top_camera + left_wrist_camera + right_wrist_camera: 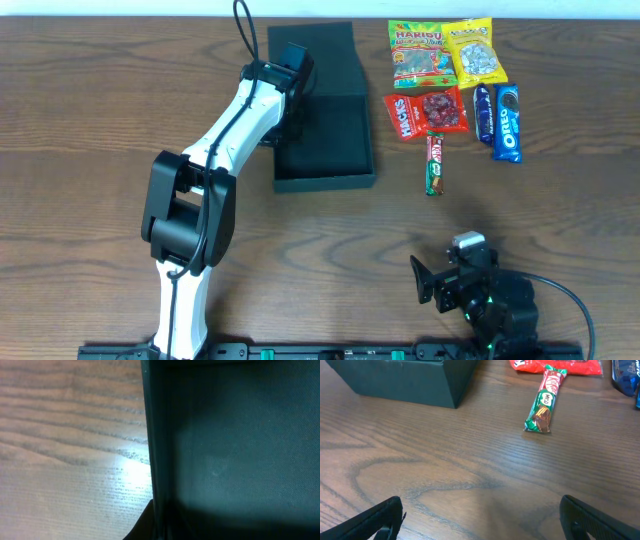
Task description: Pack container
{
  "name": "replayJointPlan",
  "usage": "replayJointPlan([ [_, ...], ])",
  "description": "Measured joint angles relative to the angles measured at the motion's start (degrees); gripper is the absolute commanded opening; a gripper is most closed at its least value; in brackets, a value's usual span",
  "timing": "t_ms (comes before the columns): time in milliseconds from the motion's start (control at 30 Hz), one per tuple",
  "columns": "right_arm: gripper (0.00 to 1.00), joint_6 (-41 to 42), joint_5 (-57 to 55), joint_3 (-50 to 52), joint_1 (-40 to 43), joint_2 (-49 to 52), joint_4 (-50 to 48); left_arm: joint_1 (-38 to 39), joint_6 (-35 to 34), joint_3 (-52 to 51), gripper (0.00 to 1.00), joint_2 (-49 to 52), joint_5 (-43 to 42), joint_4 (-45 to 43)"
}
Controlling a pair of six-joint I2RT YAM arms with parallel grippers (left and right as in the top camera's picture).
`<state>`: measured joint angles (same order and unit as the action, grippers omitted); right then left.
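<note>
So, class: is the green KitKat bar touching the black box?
Apart. The right wrist view shows bare table between the green KitKat bar and the black box.

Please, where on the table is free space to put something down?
Bare wood lies between the container and the open right gripper, left of the green bar. Also the far left, beyond the left arm. Crowded: the snack packets right of the container.

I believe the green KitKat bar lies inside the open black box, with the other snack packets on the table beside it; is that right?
Not quite: the green KitKat bar lies on the table outside the open black box, as the overhead view shows; the other snack packets are beside it.
</note>
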<state>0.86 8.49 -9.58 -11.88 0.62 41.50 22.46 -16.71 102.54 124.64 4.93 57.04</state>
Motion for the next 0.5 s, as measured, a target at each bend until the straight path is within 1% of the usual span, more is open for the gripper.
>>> replayJointPlan([
  [167, 0.99, 0.0, 0.0, 0.0, 0.0, 0.0, 0.0, 0.0, 1.8, 0.0, 0.06, 0.0, 0.0, -0.6],
  [200, 0.99, 0.0, 0.0, 0.0, 0.0, 0.0, 0.0, 0.0, 2.0, 0.0, 0.26, 0.0, 0.0, -0.6],
  [233, 0.99, 0.0, 0.0, 0.0, 0.0, 0.0, 0.0, 0.0, 2.6, 0.0, 0.50, 0.0, 0.1, -0.5],
  [267, 0.99, 0.0, 0.0, 0.0, 0.0, 0.0, 0.0, 0.0, 2.9, 0.0, 0.71, 0.0, 0.2, -0.5],
  [300, 0.99, 0.0, 0.0, 0.0, 0.0, 0.0, 0.0, 0.1, 2.8, 0.0, 0.98, 0.0, 0.2, -0.5],
  [333, 0.99, 0.0, 0.0, 0.0, 0.0, 0.0, 0.0, 0.1, 2.8, 0.0, 0.95, 0.0, 0.2, -0.5],
  [500, 0.99, 0.0, 0.0, 0.0, 0.0, 0.0, 0.0, 0.2, 2.4, 0.0, 0.95, 0.0, -0.7, -0.2],
])
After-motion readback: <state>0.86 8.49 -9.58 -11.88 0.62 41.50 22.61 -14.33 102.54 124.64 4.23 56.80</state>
